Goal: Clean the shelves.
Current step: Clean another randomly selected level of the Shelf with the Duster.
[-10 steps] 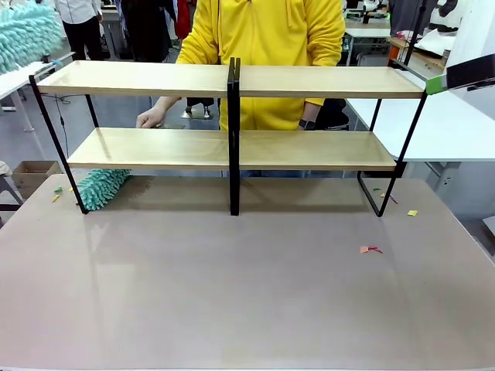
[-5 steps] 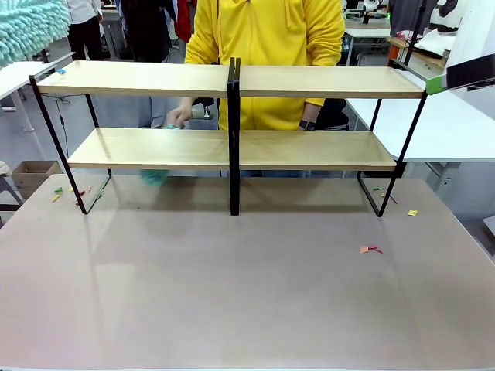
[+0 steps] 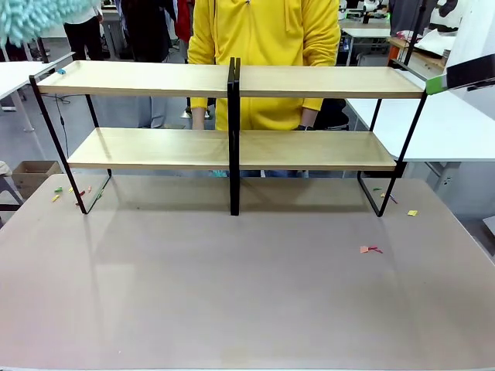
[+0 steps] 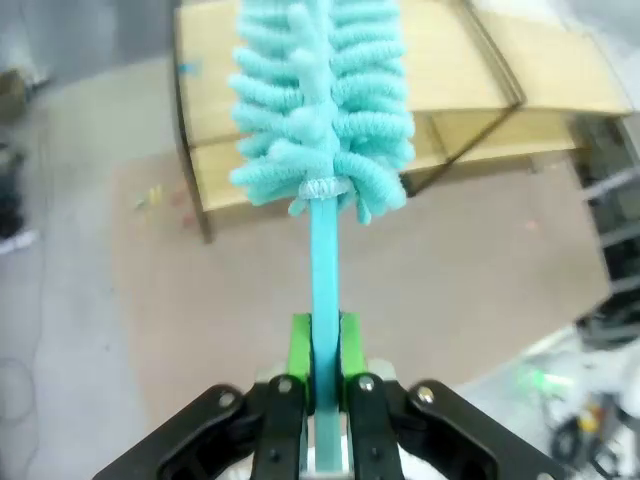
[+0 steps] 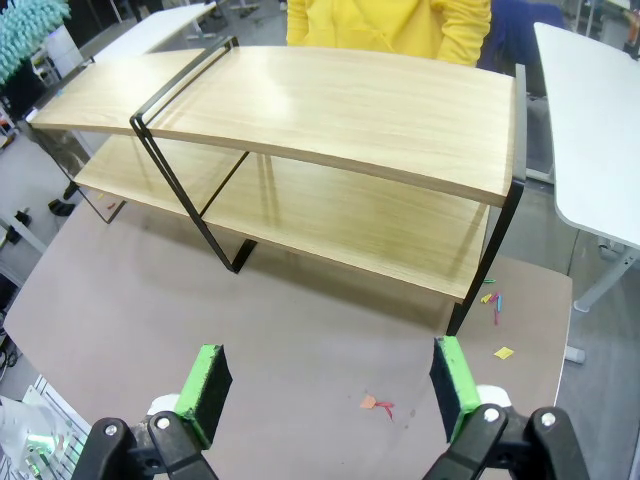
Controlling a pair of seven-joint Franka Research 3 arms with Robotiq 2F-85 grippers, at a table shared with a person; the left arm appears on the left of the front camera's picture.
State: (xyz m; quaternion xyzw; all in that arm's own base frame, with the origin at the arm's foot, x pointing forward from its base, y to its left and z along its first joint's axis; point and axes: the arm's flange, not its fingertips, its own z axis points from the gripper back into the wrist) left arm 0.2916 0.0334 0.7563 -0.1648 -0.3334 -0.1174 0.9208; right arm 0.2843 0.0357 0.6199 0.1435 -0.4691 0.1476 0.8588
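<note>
The shelves (image 3: 232,147) stand at the far side of the grey-brown tabletop, two light-wood tiers on a black frame with a central upright. In the left wrist view my left gripper (image 4: 322,338) is shut on the handle of a teal fluffy duster (image 4: 320,100), held high above the left end of the shelves (image 4: 440,90). The duster's head (image 3: 31,15) shows at the front view's top left corner. My right gripper (image 5: 328,385) hangs open and empty above the tabletop, in front of the shelves (image 5: 330,110). A person in a yellow top (image 3: 263,39) stands behind the rack.
Small coloured scraps lie on the tabletop: a red-orange one (image 3: 367,249), a yellow one (image 3: 412,212) and several near the rack's left foot (image 3: 60,192). A white table (image 3: 441,127) flanks the right side. A cardboard box (image 3: 31,174) sits on the floor at left.
A second teal duster under the lower shelf's left end slid right and out of sight as the person's hand drew back. My duster's head rose at the top left.
</note>
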